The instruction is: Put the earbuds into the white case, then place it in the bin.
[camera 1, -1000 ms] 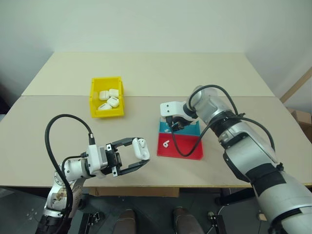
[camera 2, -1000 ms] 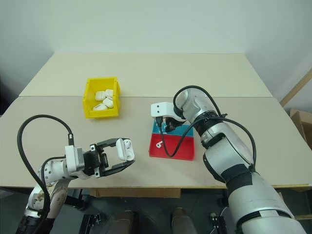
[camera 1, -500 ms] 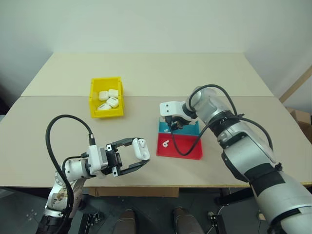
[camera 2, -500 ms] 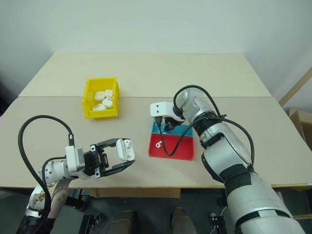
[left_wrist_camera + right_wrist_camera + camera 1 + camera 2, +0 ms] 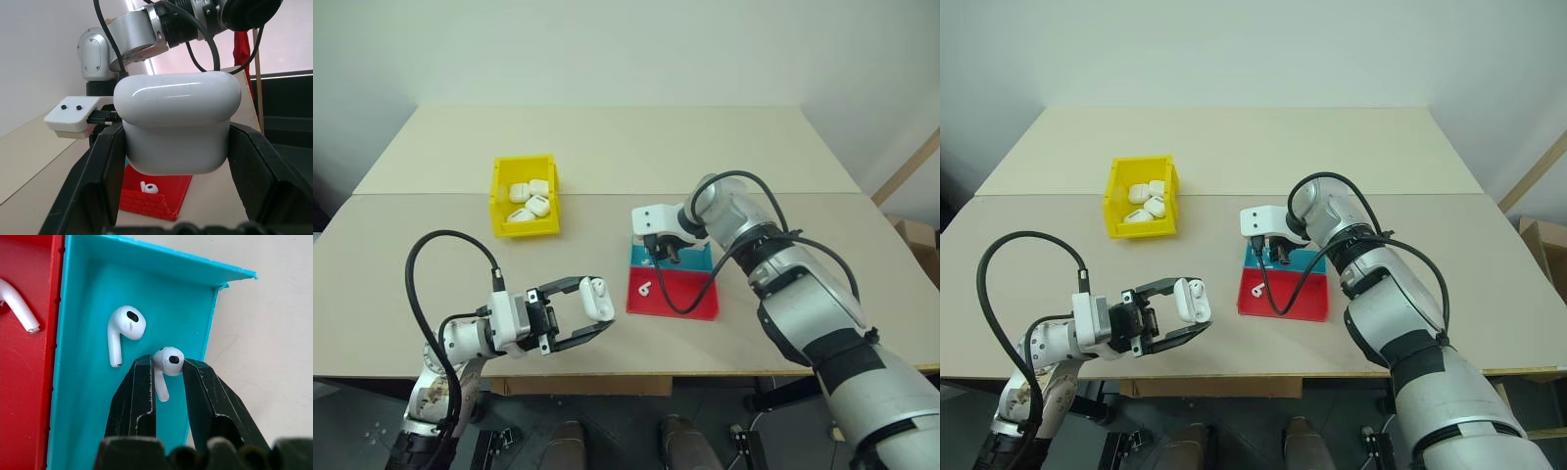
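On the beige table (image 5: 607, 157), a smooth matte slab, little has moved since a second ago: the right gripper (image 5: 165, 369) has narrowed its two black fingers, which now pinch one glossy white earbud (image 5: 166, 362) by its head above the cyan half of the tray (image 5: 672, 284). Another earbud (image 5: 121, 330) lies just beside it on the cyan floor, and a third (image 5: 646, 289) rests in the red half. At 10 o'clock from the tray, well apart, stands the yellow bin (image 5: 526, 195), upright-walled plastic, with several white cases inside. At 8 o'clock from the tray, near the table's front edge, the left gripper (image 5: 599, 311) stays clamped on the case (image 5: 177, 125), rounded, glossy, lid open.
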